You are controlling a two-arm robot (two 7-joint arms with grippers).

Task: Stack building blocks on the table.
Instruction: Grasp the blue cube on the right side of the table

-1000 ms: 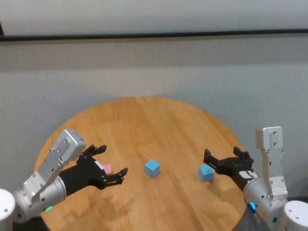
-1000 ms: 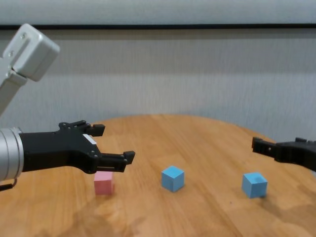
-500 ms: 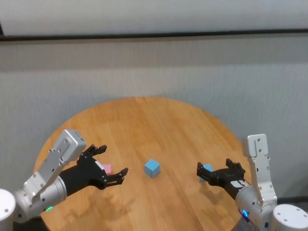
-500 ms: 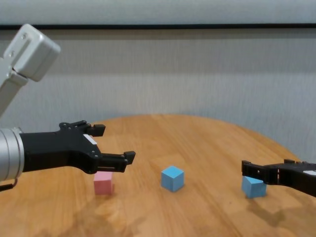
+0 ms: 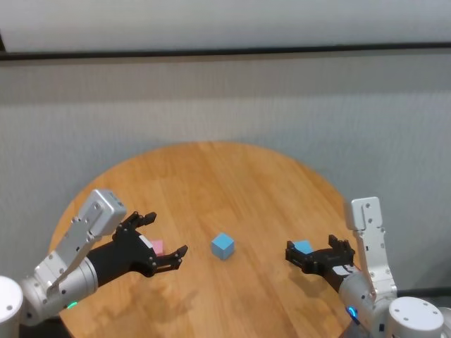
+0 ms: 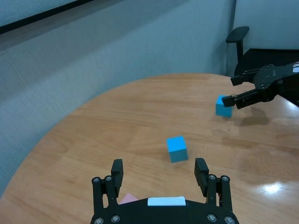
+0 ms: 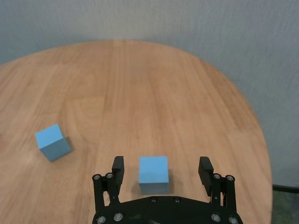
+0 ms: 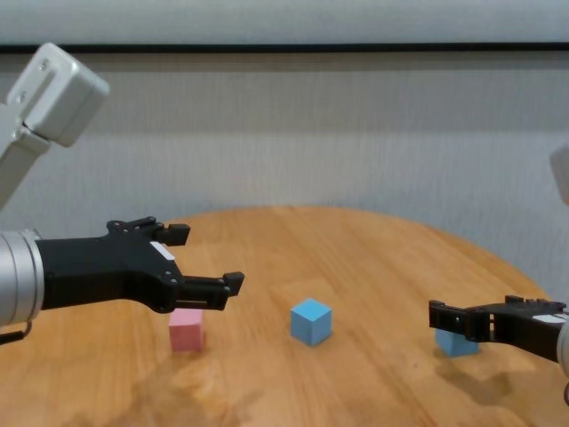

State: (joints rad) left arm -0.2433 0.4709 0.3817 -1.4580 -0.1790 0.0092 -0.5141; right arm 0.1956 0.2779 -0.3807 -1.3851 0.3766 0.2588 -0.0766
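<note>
Evidently the small matte light-blue cube on the robot's right (image 7: pixel 153 174) is the block in hand: it sits flat on the round orange-brown wooden plank tabletop (image 5: pixel 232 183), near its right edge, and lies between the spread fingers of the right claw (image 7: pixel 161 173), which is released and not yet touching it. I judge the block light, rigid and unlikely to be damaged, its matte faces giving fair friction; the sensible hold is across two opposite vertical faces, about mid-height, squared to the fingers so it will not twist when lifted. A second small matte light-blue cube (image 5: pixel 223 246) rests near the middle of the tabletop, well apart from the first, and a small matte pale-pink cube (image 8: pixel 187 329) stands on the left, just under the left claw (image 8: pixel 201 263), which hovers above it with its fingers spread and empty. Compared with a second ago, the right claw has come down and drawn back until it brackets the block, while the left arm and all three cubes have not shifted.
</note>
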